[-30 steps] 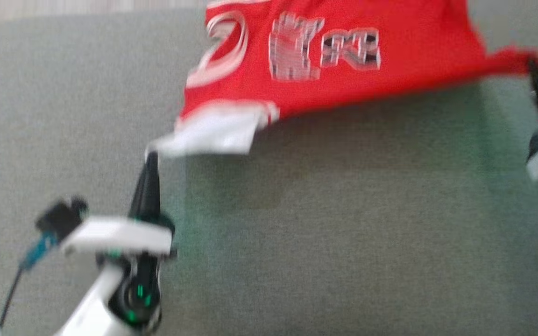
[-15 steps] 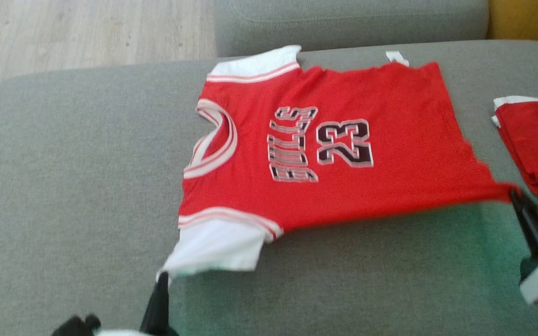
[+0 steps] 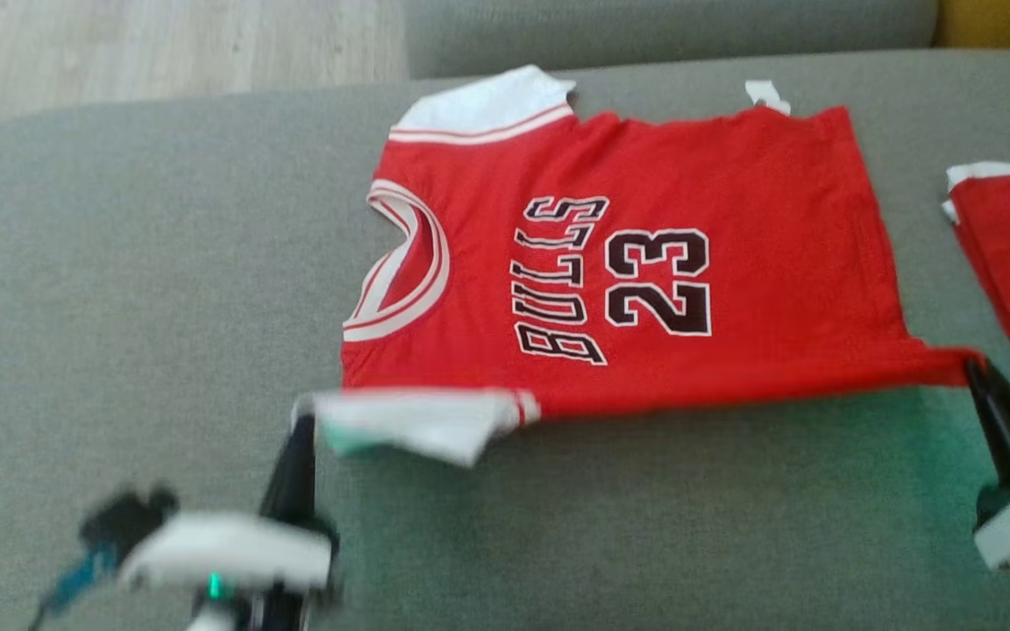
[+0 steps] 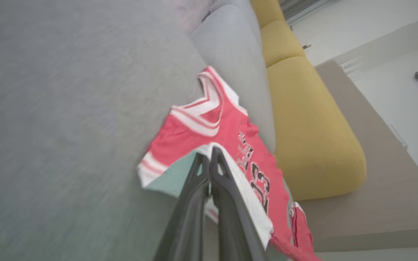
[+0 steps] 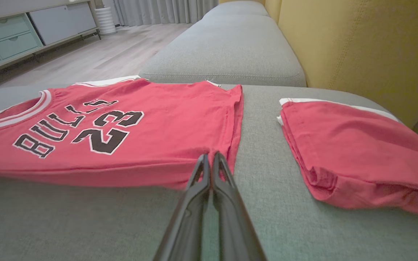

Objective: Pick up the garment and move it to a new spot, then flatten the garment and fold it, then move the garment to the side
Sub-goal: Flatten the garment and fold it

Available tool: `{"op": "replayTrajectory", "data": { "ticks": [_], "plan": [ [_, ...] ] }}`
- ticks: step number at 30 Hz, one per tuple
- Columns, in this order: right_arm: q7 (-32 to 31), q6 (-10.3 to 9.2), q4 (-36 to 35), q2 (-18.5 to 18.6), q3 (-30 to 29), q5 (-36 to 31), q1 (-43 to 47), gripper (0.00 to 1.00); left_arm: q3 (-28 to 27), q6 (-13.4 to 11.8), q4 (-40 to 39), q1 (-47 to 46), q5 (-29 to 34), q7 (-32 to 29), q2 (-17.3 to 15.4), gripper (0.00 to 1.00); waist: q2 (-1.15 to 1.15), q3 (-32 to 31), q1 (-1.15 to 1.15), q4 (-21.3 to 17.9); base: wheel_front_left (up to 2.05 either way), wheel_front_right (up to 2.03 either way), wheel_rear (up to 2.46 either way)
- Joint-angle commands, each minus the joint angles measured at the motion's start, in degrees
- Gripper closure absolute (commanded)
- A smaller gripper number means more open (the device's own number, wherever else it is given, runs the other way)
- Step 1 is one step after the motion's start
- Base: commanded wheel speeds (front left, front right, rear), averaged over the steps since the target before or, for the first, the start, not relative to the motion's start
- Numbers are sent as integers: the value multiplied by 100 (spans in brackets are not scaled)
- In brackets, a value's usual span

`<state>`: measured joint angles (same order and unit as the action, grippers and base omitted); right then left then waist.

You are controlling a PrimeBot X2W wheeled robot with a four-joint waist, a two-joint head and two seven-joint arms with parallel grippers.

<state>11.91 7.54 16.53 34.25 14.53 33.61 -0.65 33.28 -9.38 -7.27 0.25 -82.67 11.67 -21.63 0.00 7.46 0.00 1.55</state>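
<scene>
Garment [image 3: 777,263] sleeve now raised edge-on by left fingers [image 3: 293,473].

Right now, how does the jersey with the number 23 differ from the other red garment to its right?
The jersey lies spread open; the folded garment is a compact stack. The jersey shows BULLS 23 in black; the folded garment shows plain red. The left gripper and right gripper are shut on the jersey's near sleeve and hem corner; nothing touches the folded garment. Both are red with white trim, on the grey cushion.
</scene>
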Motion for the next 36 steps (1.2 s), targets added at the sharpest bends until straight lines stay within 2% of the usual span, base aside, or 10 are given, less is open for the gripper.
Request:
{"op": "replayTrajectory", "data": {
  "ticks": [1,6,10,22,23,24,25,30,33,36],
  "plan": [
    [-5,-5,-116,184,-20,-48,-264,100,-257,35,-75,-476,68,4,7,100,0,145,0,-6,0,0,0],
    [-148,-5,60,153,98,13,-915,100,-297,260,598,-1627,202,-161,250,100,0,534,0,-63,0,0,0],
    [-173,-5,383,130,268,35,-1548,100,-302,611,1314,-2580,321,-187,556,100,0,886,0,-78,0,0,0],
    [96,-5,1194,71,754,135,-2618,100,-341,1377,2722,-3860,688,90,1007,100,0,1373,0,-44,0,0,0],
    [120,-5,1263,51,785,146,-2674,86,-319,1411,2831,-3908,703,90,1033,100,0,1389,0,-39,0,0,0],
    [141,-5,1339,27,802,158,-2725,39,-281,1449,2925,-3962,755,97,1045,67,0,1401,0,-31,0,0,0],
    [162,-5,1415,-1,815,162,-2769,0,-279,1470,3021,-4002,789,120,1069,0,0,1405,0,-25,0,0,0],
    [248,-5,1604,-116,835,190,-2831,0,-421,1534,3187,-3957,1011,270,1151,0,0,1371,0,-18,0,0,0],
    [288,-5,1629,-187,782,227,-2730,0,-443,1519,3086,-3623,1690,323,1078,0,0,1287,0,-4,0,0,0],
    [303,-5,1576,-247,684,228,-2548,0,-773,1271,2845,-3006,2545,329,1128,0,0,1191,0,-4,0,0,0]
  ]
}}
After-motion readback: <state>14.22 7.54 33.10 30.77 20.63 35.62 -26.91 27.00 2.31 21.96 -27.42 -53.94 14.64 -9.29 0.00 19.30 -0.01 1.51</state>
